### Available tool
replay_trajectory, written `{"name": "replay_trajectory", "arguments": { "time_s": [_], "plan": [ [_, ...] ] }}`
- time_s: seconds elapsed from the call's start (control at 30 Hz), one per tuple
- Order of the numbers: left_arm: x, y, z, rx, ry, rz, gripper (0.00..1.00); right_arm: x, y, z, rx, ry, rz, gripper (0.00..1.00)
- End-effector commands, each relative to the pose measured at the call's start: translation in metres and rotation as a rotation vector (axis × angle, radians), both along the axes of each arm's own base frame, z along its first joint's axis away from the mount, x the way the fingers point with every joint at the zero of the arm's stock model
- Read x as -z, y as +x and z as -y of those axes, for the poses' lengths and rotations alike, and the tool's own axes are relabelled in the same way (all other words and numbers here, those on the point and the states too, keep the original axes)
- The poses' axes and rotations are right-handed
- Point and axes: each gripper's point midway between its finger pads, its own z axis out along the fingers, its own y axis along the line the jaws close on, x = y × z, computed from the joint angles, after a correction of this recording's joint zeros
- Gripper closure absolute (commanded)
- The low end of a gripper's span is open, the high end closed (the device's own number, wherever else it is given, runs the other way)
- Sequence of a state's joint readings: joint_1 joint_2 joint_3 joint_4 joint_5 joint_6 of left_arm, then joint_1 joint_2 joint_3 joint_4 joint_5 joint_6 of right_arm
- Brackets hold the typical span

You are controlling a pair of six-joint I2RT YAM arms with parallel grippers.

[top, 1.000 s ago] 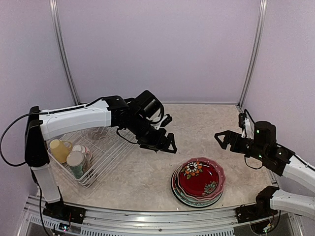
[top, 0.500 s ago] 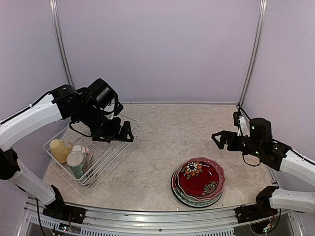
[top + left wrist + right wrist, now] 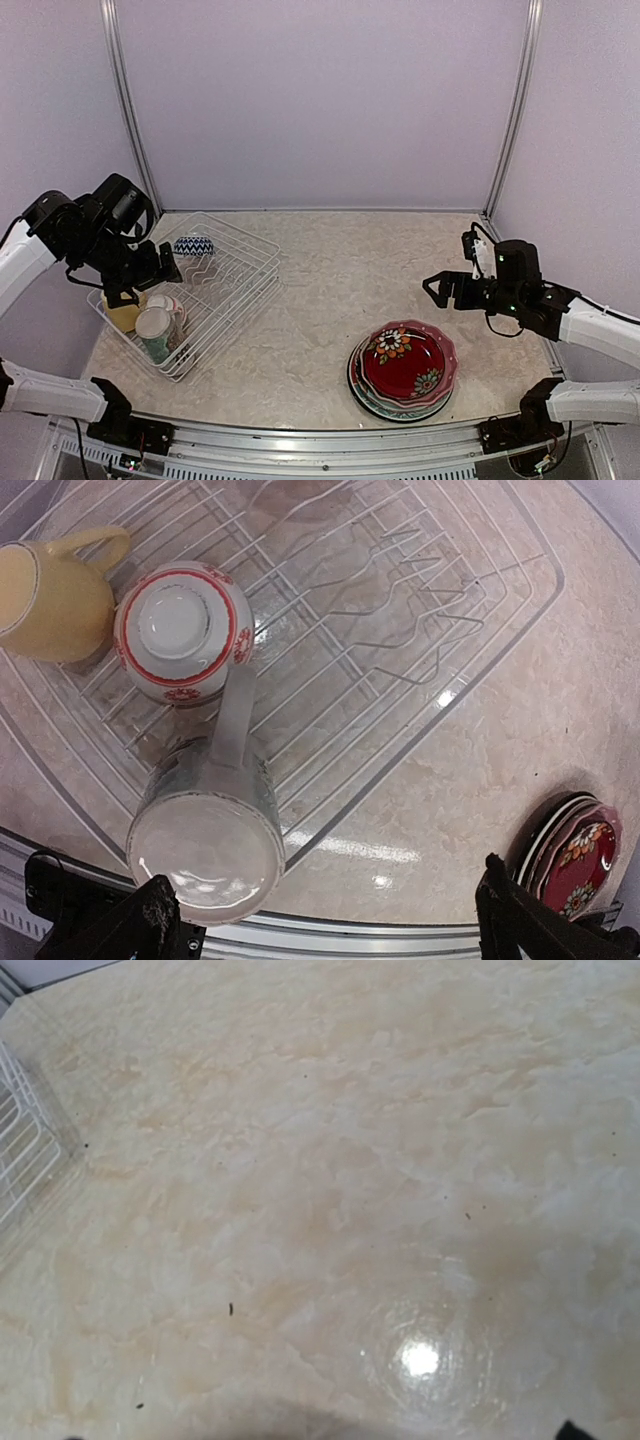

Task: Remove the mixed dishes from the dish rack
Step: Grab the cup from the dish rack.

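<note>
The white wire dish rack (image 3: 225,285) stands at the left. It holds a yellow mug (image 3: 120,312), a cream floral mug (image 3: 154,336), a red-rimmed bowl (image 3: 168,303) and a blue patterned bowl (image 3: 193,245). My left gripper (image 3: 150,266) hovers open and empty above the rack's left part. The left wrist view shows the yellow mug (image 3: 50,590), the upturned bowl (image 3: 182,630) and the floral mug (image 3: 205,845) lying below. A stack of plates with a red floral one (image 3: 403,368) on top sits on the table at the front right. My right gripper (image 3: 441,288) is open and empty over the table.
The marble-look table (image 3: 320,270) is walled at the back and sides, with upright poles (image 3: 125,100) at the back corners. The rack's corner (image 3: 25,1150) shows at the left of the right wrist view. The plate stack (image 3: 575,855) shows at the left wrist view's lower right.
My left arm has swung left from the middle of the table back over the rack, its gripper empty. My right gripper has drifted slightly left.
</note>
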State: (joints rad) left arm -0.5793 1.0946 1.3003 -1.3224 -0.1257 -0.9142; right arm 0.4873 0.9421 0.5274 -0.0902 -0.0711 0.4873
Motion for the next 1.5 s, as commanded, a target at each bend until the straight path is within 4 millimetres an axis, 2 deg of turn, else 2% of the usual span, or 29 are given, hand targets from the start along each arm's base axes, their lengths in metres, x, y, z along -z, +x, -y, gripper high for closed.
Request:
{"name": "replay_trajectory", "arguments": {
  "time_s": [0.0,0.13,0.3,0.47,0.7,1.03,1.2,1.47],
  "plan": [
    [0.03,-0.042,-0.042,-0.088,0.11,-0.213,0.01,-0.017,0.006,-0.002,-0.006,0.025,0.04,0.0],
    [0.048,-0.042,-0.046,-0.11,0.129,-0.266,0.01,-0.017,0.004,0.0,0.005,0.03,0.037,0.0],
    [0.074,-0.054,-0.048,-0.14,0.144,-0.354,0.01,-0.019,0.001,0.003,0.017,0.036,0.039,0.0],
    [0.081,-0.056,-0.049,-0.158,0.14,-0.356,0.01,-0.017,0.001,0.003,0.017,0.04,0.038,0.0],
    [0.095,-0.052,-0.04,-0.144,0.118,-0.384,0.01,-0.015,0.004,-0.004,-0.003,0.053,0.024,0.0],
    [0.107,-0.045,-0.037,-0.135,0.14,-0.42,0.1,-0.01,0.003,-0.001,0.007,0.05,0.02,0.0],
    [0.108,-0.044,-0.037,-0.138,0.146,-0.424,0.17,-0.008,0.002,-0.001,0.006,0.045,0.017,0.0],
    [0.102,-0.046,-0.038,-0.142,0.147,-0.418,0.43,-0.007,0.001,0.0,0.008,0.043,0.019,0.0]
  ]
}}
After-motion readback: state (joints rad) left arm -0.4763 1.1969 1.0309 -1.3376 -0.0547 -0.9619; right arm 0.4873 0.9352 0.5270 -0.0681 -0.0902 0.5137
